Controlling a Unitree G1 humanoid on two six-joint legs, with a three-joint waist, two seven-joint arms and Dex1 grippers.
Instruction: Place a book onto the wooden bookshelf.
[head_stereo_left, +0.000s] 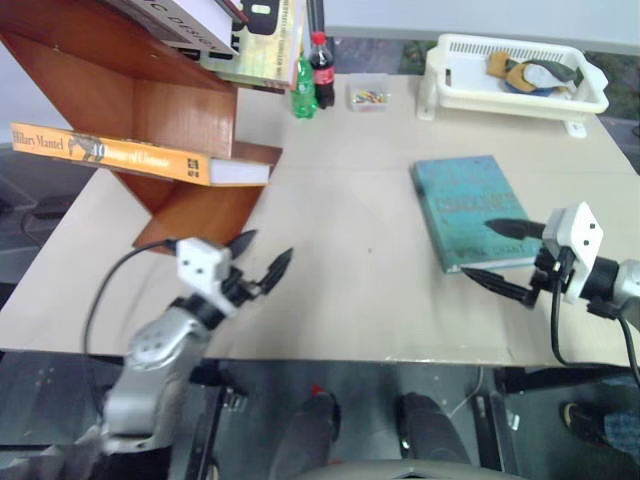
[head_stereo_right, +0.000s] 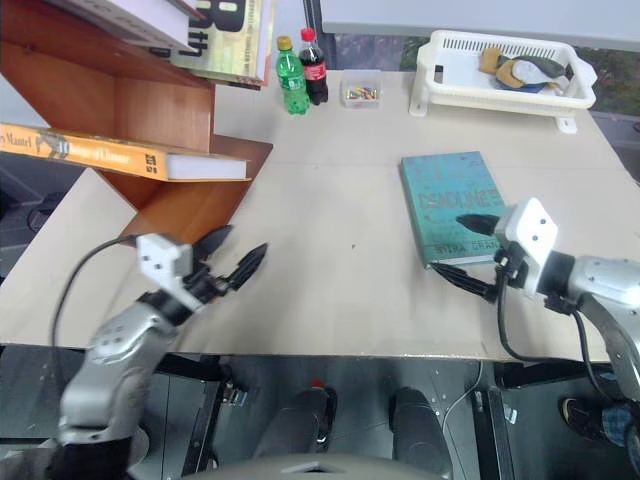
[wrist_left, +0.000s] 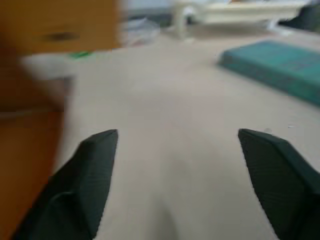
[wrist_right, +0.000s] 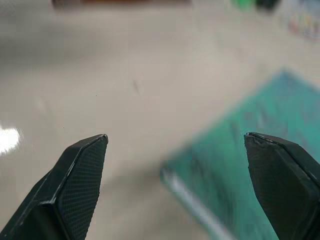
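Fingers spread wide on left gripper (head_stereo_left: 264, 262), nothing held, hung over beige table (head_stereo_left: 340, 250) just off shelf base. Right gripper (head_stereo_right: 465, 247) also parted, empty, at near edge of thin teal-green book (head_stereo_right: 452, 203). Thick orange-yellow paperback lettered "Hilary Mantel" (head_stereo_left: 130, 153) seen lying flat on board of big reddish-brown wooden bookshelf (head_stereo_left: 150, 110), white page edges poking out. Placing looks done tbh. Next move judged: arms pulled clear, shelf not bumped.

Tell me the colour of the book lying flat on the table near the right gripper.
Teal-green book, with darker lettering on its cover; the right eye view shows it best.
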